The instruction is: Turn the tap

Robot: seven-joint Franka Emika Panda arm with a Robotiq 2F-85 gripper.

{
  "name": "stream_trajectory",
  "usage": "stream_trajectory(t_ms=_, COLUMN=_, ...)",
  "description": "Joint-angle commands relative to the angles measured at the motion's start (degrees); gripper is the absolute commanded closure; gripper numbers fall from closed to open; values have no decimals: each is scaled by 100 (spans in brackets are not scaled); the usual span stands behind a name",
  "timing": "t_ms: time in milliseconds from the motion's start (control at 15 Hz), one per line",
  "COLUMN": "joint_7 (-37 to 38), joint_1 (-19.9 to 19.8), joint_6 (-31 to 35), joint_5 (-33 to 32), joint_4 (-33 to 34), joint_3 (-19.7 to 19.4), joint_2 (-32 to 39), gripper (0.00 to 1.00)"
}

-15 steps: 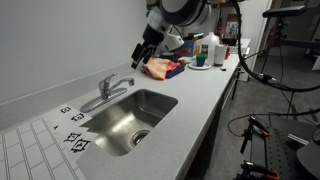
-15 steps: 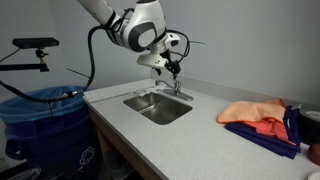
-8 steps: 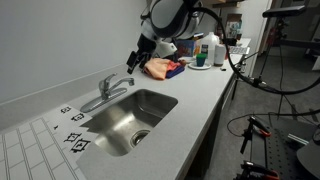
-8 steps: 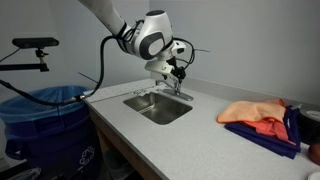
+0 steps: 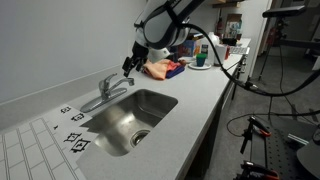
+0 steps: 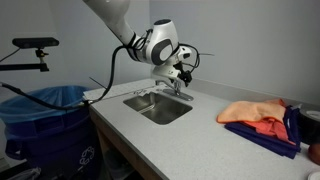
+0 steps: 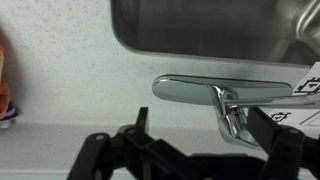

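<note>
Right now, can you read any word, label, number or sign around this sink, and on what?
No words can be read.
Black markers on the counter: patterns, no letters.
Sticker at the wrist view's right edge: blurred.
Bottle labels: too small.
White mark on the blue bin: blurred.

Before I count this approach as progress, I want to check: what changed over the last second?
The gripper came down and closer to the tap, its jaws open and holding nothing. The tap's lever, the sink and the orange cloth stayed put.
</note>
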Motion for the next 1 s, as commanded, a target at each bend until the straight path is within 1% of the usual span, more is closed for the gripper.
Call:
stream_trajectory(t_ms=0, joint_7=238, joint_1=-37, joint_6=49, joint_5=-221, joint_4=575, joint_3=-5, joint_2=434, gripper=0)
stream_trajectory(t_ms=267, joint_7=389, joint_1=34, joint_6=-25, joint_5=-178, joint_4=968, joint_3=57, joint_2=708, gripper=0)
stream_trajectory(t_ms=467, joint_7=543, joint_1=62, joint_6=-143, joint_5=-49, joint_4=1196, joint_3=197, joint_2=881, gripper=0)
stream_trajectory(t_ms=667, joint_7=671, joint_1=59, joint_6=-156, joint_5=14, joint_4=1326, joint_3=324, joint_2=1002, gripper=0)
stream_trajectory(t_ms=933, joint_7=778, joint_1=52, joint_6=-53, joint_5=38, joint_4=1464, joint_3=384, joint_2=1043, gripper=0)
